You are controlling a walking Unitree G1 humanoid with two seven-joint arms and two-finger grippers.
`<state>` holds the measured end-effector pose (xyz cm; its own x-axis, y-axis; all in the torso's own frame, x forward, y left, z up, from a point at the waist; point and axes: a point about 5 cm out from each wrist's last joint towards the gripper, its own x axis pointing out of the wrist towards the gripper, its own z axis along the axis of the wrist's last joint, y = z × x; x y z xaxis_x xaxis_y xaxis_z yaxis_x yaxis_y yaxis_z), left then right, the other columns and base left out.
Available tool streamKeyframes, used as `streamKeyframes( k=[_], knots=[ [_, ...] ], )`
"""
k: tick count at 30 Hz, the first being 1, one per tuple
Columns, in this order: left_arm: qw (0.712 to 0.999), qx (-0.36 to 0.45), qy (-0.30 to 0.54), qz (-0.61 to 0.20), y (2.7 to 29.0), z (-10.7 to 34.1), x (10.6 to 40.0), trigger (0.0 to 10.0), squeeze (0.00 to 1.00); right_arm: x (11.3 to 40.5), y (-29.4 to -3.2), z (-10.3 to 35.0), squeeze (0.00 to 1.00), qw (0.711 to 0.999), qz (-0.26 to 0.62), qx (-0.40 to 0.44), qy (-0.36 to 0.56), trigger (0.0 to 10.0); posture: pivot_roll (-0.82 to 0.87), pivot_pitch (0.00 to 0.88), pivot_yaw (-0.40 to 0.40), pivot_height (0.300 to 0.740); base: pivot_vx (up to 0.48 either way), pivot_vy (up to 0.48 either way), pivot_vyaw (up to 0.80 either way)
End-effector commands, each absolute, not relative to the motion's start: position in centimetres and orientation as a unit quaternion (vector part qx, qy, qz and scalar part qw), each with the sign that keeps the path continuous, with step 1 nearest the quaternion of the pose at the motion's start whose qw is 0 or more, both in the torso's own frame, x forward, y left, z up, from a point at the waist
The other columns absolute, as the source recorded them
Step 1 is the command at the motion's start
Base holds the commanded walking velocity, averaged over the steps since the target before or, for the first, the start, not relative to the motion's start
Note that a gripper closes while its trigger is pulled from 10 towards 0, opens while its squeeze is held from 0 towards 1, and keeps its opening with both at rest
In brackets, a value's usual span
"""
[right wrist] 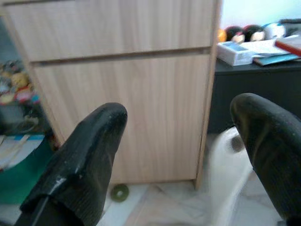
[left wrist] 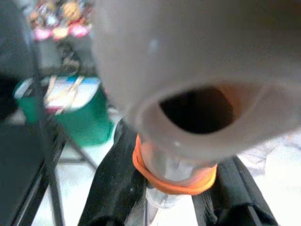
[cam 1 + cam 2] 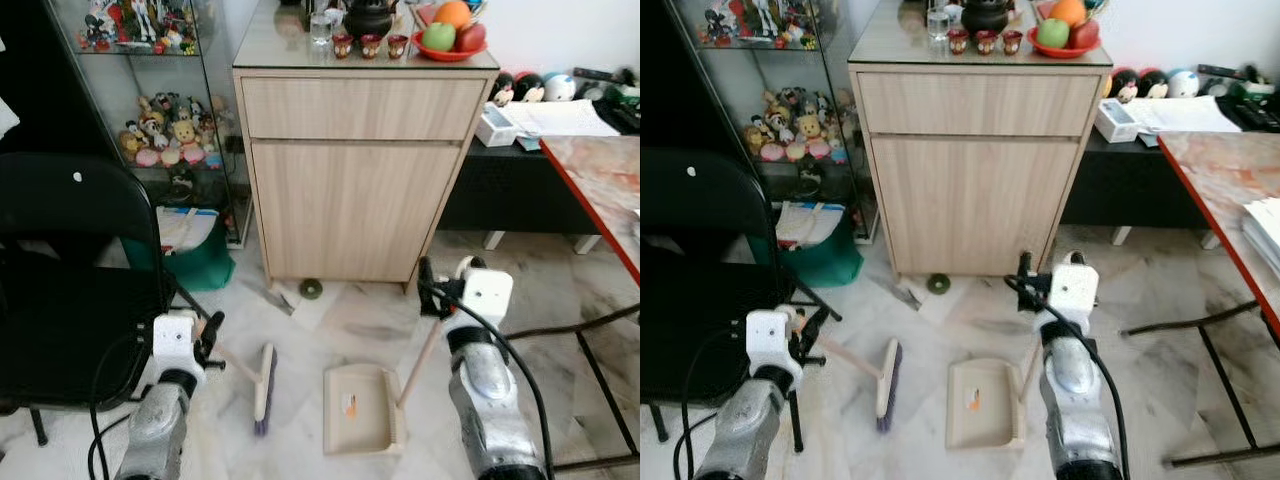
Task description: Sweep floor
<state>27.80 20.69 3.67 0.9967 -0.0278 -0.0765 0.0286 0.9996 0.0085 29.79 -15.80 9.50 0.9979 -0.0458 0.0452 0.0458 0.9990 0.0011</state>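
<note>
Left hand [image 3: 208, 338] clamped on broom [image 3: 262, 385]

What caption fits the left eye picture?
Left claw holds a broom beside the dustpan before a wooden cabinet.

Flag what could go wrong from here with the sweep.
1. Left gripper is shut on the broom handle's end, far from the broom head, so control over the brush may be poor.
2. Right gripper is open beside the dustpan handle; the dustpan could slide when debris is pushed in.
3. The green ring at the cabinet base could roll underneath if struck.
</note>
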Motion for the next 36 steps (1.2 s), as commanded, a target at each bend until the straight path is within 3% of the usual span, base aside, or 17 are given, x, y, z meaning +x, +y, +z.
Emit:
streamKeyframes(
  k=[1,16,17,18,27,28,30,31,36],
  knots=[
    [0.999,0.0,0.028,-0.022,20.0,4.0,28.2,10.0,0.0,29.6,-16.9,9.3,0.0,0.999,-0.039,-0.002,-0.017,10.0,-0.05,0.046,-0.016,0.74,0.274,0.0,0.0],
    [1.0,0.004,0.028,-0.009,20.6,4.1,28.2,10.0,0.0,29.7,-17.0,9.2,0.0,0.999,-0.043,-0.002,-0.018,10.0,-0.04,0.057,-0.017,0.74,0.018,0.0,0.0],
    [1.0,0.005,0.029,-0.009,20.6,4.0,28.2,10.0,0.0,29.7,-16.9,9.2,0.1,0.999,-0.042,0.001,-0.018,10.0,-0.04,0.057,-0.017,0.74,0.0,0.0,0.0],
    [0.999,0.007,0.03,-0.008,20.7,4.0,28.1,10.0,0.0,29.6,-16.9,9.1,1.0,0.999,-0.042,0.002,-0.018,10.0,-0.04,0.057,-0.017,0.74,0.0,0.0,0.0],
    [0.999,0.007,0.033,-0.006,20.6,3.9,28.1,10.0,0.0,29.4,-17.0,8.5,1.0,0.999,-0.045,-0.005,-0.002,10.0,-0.04,0.064,-0.018,0.74,0.0,0.0,0.0],
    [0.999,0.007,0.034,-0.006,20.6,3.9,28.1,10.0,0.0,29.4,-17.2,8.0,0.71,0.998,-0.055,-0.01,0.013,10.0,-0.04,0.064,-0.018,0.74,0.0,0.0,0.0],
    [0.999,0.008,0.035,-0.007,20.6,3.8,28.1,10.0,0.0,29.3,-17.3,7.8,0.71,0.998,-0.06,-0.011,0.022,10.0,-0.04,0.064,-0.018,0.74,0.0,0.0,0.0],
    [0.999,0.008,0.036,-0.007,20.6,3.8,28.1,10.0,0.0,29.3,-17.4,7.5,0.0,0.997,-0.066,-0.007,0.029,10.0,-0.04,0.066,-0.018,0.74,0.0,0.0,0.0],
    [0.999,0.007,0.036,-0.007,20.6,3.8,28.0,10.0,0.0,29.5,-17.2,6.9,0.0,0.997,-0.061,-0.011,0.051,10.0,-0.04,0.068,-0.018,0.74,0.0,0.0,0.0]
  ],
)
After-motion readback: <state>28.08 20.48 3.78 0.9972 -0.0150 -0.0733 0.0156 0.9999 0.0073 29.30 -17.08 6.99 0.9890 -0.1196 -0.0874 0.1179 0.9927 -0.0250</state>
